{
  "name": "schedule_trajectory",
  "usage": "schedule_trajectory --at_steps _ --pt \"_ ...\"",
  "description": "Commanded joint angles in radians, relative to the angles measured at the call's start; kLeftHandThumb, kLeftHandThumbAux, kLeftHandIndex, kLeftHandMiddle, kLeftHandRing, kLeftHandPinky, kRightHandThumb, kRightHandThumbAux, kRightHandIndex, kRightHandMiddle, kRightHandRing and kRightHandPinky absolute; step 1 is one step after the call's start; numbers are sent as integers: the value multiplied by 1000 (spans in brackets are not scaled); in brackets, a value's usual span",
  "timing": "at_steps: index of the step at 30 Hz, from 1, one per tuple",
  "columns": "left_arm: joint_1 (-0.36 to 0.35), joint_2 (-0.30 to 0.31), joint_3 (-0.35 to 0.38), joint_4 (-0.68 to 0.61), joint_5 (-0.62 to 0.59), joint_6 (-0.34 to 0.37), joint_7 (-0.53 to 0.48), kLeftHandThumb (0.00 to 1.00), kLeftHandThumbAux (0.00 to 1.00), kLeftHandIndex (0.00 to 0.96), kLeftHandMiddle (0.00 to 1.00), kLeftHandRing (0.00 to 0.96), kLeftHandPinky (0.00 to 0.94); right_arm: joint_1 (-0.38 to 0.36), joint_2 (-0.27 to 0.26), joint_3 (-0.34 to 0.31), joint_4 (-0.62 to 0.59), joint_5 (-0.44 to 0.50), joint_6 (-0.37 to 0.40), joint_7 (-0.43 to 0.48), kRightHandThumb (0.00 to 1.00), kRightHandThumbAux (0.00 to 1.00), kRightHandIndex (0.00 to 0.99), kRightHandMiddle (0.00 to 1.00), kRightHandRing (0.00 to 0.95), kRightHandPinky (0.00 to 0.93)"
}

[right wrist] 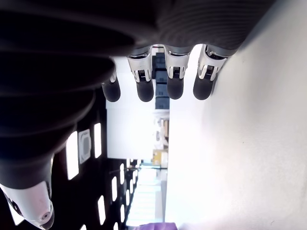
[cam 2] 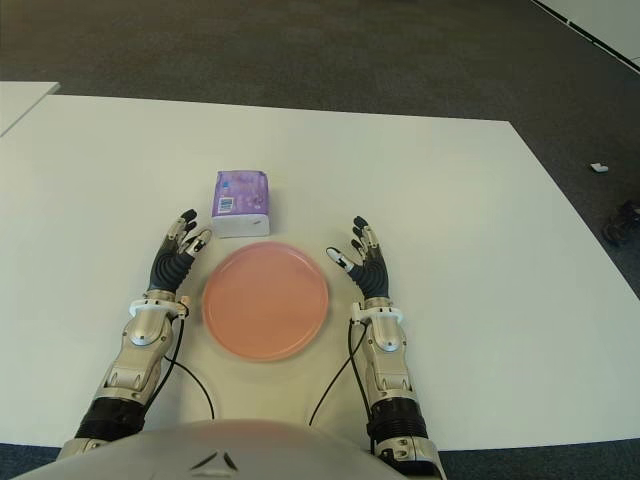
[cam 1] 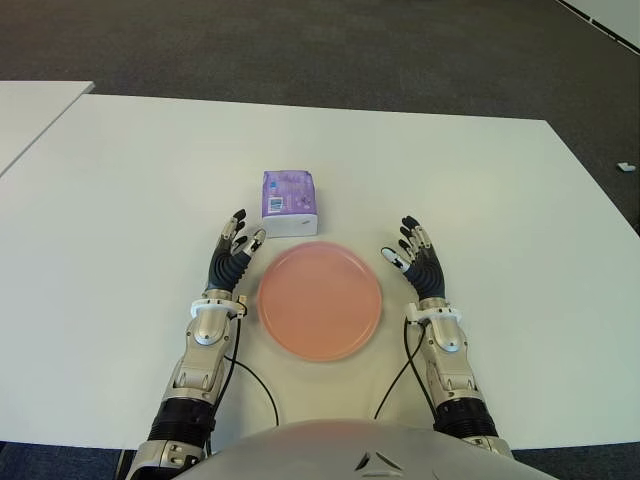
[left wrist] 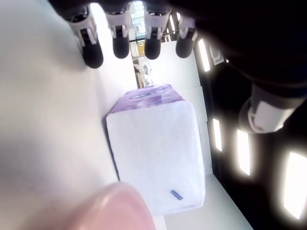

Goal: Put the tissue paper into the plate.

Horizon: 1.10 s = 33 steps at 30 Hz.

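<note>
- The tissue pack (cam 1: 290,203) sits at centre frame on the white table (cam 1: 500,220), just above the pink plate (cam 1: 320,300), not yet in it.
- Left hand (cam 1: 232,258), fingers spread and empty, is just lower-left of the pack; a careless reach could nudge it away.
- Right hand (cam 1: 418,262), also spread and empty, is right of the plate.
- Nothing blocks the way.
</note>
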Motion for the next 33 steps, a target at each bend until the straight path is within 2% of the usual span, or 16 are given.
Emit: schedule_trajectory --at_steps 1,27,31,33 --pt "3 -3 2 6 4 21 -2 0 439 0 0 0 0 66 5 7 67 -6 66 1 0 662 0 0 0 0" --pt "-2 2 4 13 4 17 -4 0 440 0 0 0 0 64 9 4 75 -2 61 0 0 665 0 0 0 0" --pt "-89 52 44 4 -6 46 -16 0 445 0 0 0 0 58 10 3 81 -1 62 0 0 667 0 0 0 0" --pt "-126 82 66 10 -2 32 -11 0 453 0 0 0 0 53 10 2 89 0 62 1 0 667 0 0 0 0"
